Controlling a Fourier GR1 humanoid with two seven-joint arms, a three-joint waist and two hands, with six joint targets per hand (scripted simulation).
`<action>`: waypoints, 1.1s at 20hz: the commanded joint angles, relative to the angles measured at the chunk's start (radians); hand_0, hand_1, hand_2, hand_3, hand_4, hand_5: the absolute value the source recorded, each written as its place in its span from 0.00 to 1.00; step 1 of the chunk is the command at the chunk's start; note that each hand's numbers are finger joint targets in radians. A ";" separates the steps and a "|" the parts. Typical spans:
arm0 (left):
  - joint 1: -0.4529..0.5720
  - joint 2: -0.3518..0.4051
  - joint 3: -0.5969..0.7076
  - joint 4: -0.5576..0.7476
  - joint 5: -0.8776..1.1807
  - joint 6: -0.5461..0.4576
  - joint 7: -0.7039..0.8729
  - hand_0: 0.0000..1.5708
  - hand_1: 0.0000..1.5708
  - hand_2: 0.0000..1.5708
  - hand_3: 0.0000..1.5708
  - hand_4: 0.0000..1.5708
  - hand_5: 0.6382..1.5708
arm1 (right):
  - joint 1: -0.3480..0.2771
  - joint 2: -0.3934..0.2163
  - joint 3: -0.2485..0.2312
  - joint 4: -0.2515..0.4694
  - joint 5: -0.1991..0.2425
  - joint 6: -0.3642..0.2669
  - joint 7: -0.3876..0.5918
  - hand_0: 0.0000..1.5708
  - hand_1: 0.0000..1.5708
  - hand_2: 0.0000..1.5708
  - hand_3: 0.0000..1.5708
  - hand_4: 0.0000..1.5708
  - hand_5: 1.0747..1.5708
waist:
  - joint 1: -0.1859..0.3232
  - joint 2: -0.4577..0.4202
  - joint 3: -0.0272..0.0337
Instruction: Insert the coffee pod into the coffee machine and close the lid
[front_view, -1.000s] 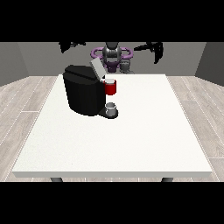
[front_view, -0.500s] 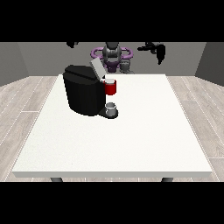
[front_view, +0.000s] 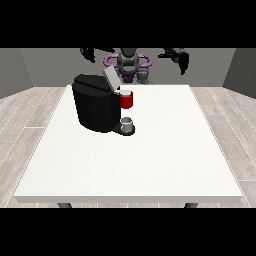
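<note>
Both hands are raised at the far edge of the surface, neither touching anything. The hand at the view's right hangs with its fingers drooping down; whether they are apart or together I cannot tell. Same for the hand at the view's left: a dark shape, finger state unreadable. The coffee machine stands well below and in front of the hand at the view's left, nearer the camera. Its lid is tilted up, open. A small red piece with a white top, probably the coffee pod, sits at the machine's head, below and inward of both hands; whether it is fully seated in the slot I cannot tell. A small grey cup rests on the machine's base beneath it. Judgement: the pod looks to be at or in the machine, and closing the lid is left. Machine: black, blocky with rounded corners, matt. Lid: flat grey panel. Surface: white, flat, rectangular.
</note>
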 joint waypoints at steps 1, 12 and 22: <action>0.044 -0.018 -0.060 -0.114 0.062 0.038 0.055 0.00 0.00 0.00 0.00 0.00 1.00 | -0.072 0.000 -0.039 0.083 -0.010 -0.003 -0.015 0.00 0.00 0.00 0.00 0.00 1.00 | 0.039 0.035 0.0002; 0.113 0.026 -0.063 -0.241 0.083 0.054 0.058 0.00 0.00 0.00 0.00 0.00 1.00 | -0.162 0.041 -0.014 0.203 0.034 0.000 -0.094 0.00 0.00 0.00 0.00 0.00 1.00 | -0.027 0.159 -0.0001; 0.138 0.024 -0.104 -0.323 0.102 0.103 0.082 0.00 0.00 0.00 0.00 0.00 1.00 | -0.276 -0.012 -0.053 0.317 0.032 0.067 -0.115 0.00 0.00 0.00 0.00 0.00 1.00 | -0.034 0.194 -0.0001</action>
